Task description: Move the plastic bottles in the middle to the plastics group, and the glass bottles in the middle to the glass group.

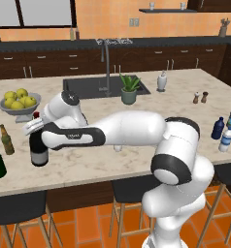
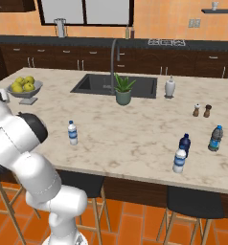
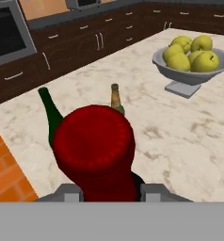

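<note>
One gripper [image 3: 109, 188] is clamping the wine bottle [image 1: 39, 154] by its red neck at left of my frame, beside the beer bottle [image 1: 7, 139]; yellow fruit is filling the grey bowl [image 1: 20, 110].

A broad island with a pale marbled tabletop [image 2: 135, 139] fills the middle of the kitchen, a dark sink [image 1: 90, 87] with a tall grey faucet [image 1: 107, 63] sunk into its far side. Dark stools [image 1: 132, 193] stand along its near edge on an orange tiled floor [image 2: 130, 225]. Behind it a run of dark wood cabinets [image 2: 87, 60] with pale handles carries a black counter, under orange walls. A window [image 2: 85, 10] with a dark frame sits above that counter, and a dark wall shelf [image 1: 168, 10] hangs to one side. A built-in oven [image 3: 8, 33] shows in the hand view. Light is even and soft.
</note>
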